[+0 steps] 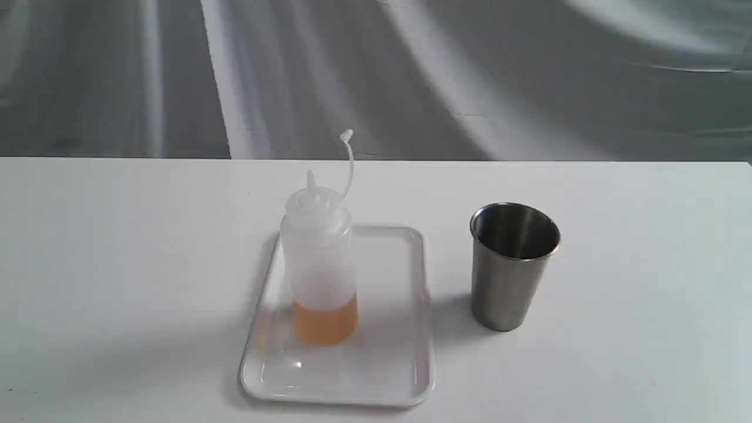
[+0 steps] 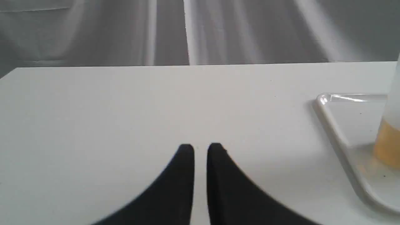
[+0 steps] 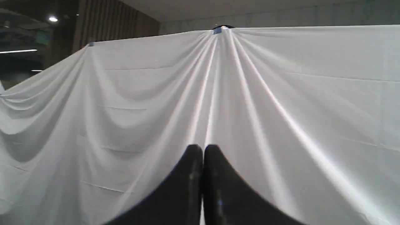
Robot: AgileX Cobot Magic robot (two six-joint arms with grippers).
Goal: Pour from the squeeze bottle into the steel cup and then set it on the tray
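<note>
Your left end effector [image 2: 200, 150] hangs all but closed and empty over bare counter [image 2: 125, 109]. Your right end effector [image 3: 203, 150], pinched together, faces drape [image 3: 281, 109]. The bottle [image 1: 320, 264] stands upright on the tray [image 1: 393, 352], left of the cup [image 1: 512, 270], so the left arm looks nearer.

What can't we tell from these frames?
- Cup contents: exterior view, its near wall hides the bottom.
- Bottle: left wrist view's edge cuts off all but a strip.
- Right gripper: its view shows only cloth and the room above it, so where it hangs is unknown.
- Both arms: outside the exterior view.
</note>
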